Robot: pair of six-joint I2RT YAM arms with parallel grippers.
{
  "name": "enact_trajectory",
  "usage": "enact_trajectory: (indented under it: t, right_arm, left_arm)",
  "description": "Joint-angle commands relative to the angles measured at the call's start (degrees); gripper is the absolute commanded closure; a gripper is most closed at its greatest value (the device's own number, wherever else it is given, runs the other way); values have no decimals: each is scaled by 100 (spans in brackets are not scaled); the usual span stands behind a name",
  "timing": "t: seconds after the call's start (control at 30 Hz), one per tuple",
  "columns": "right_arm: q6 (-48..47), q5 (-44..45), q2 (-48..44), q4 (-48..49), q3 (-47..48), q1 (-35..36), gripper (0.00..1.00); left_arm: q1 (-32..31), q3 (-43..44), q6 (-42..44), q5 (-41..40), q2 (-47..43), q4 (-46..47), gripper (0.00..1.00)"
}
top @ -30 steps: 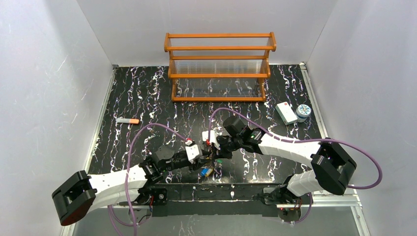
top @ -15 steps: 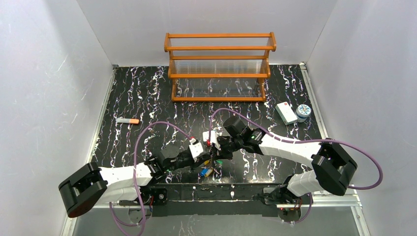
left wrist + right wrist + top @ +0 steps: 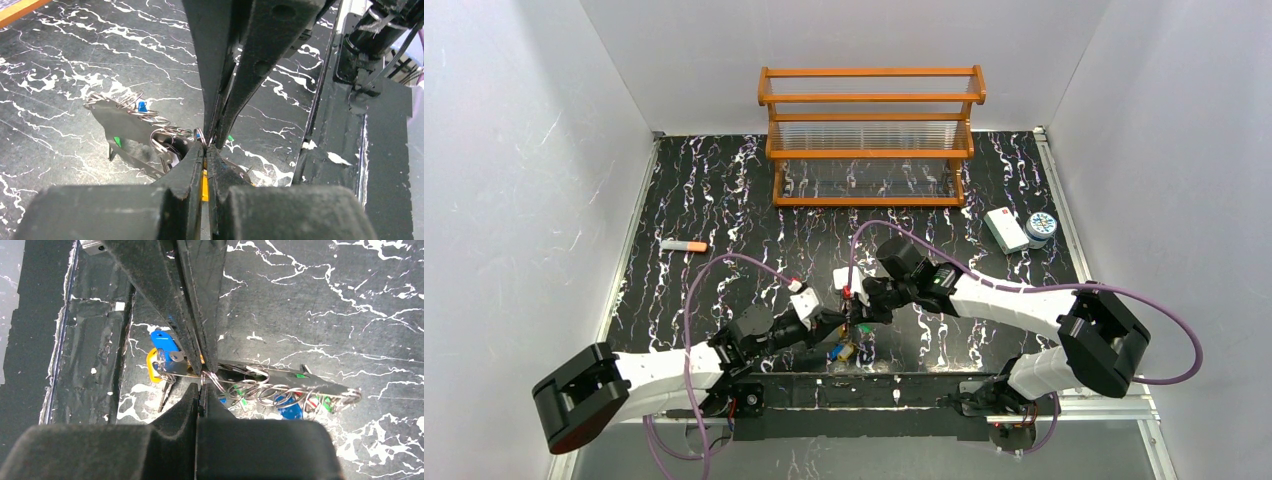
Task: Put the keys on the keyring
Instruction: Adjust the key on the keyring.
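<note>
Both arms are meeting tip to tip low over the near middle of the black marbled table [image 3: 724, 190], right in front of their bases. The left gripper [image 3: 205, 151] is sitting with its fingers pressed together. A small turn of keyring [image 3: 265, 389] wire is showing at their very tip, so it is pinching that wire. The right gripper [image 3: 201, 385] is facing it from the opposite side, jaws squeezed tight on the same stretch of wire, nose to nose with the left one. From that pinch the keyring is stretching out over the table as a run of silver loops, with keys [image 3: 287, 410] tangled among them; blue, green and red heads are peeking through. On the other side of the pinch, a blue-headed key [image 3: 165, 341] and a yellow tag [image 3: 149, 365] are lying just beside the fingertips, wire looping against them. Well apart at the back, a wooden rack [image 3: 871, 98] is standing. A white box [image 3: 1004, 229] and a round tin [image 3: 1042, 225] are sitting together at the right, and an orange-tipped stick [image 3: 684, 245] is lying at the left.
</note>
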Motion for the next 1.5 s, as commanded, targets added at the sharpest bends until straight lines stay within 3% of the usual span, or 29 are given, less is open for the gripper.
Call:
enact_trajectory:
  t: [0.0,0.13,0.2,0.3,0.4,0.57,0.97,1.23,1.47]
  right_arm:
    - [-195,-83,-148,-246,-155,36,99]
    - [-289,-89,-162,-287,-169,73,99]
    - [-320,-85,-174,-297,-177,83,99]
    - [-336,-76,-188,-299,-178,88,99]
    - [-321,-77,-183,-299,-148,100,99]
    - [-316,-71,-184,-276,-125,108,99]
    - [-325,-106,-246,-234,-111,108,99]
    - [-320,-99,-274,-272,-64,103,99]
    - [-322,-103,-255,-299,-46,106,99]
  left_arm:
    - [29,-138,-541,-834,-278,696,97]
    - [29,-253,-930,-1439,-394,704,59]
    - [29,-339,-1040,-1683,-478,704,56]
    - [29,-408,-1046,-1762,-510,696,61]
    - [29,-346,-929,-1340,-411,695,60]
    - [29,-144,-666,-429,-165,687,47]
    - [29,352,416,970,568,518,53]
    - [23,692,619,1320,1232,460,73]
    - [20,721,747,1153,1124,143,68]
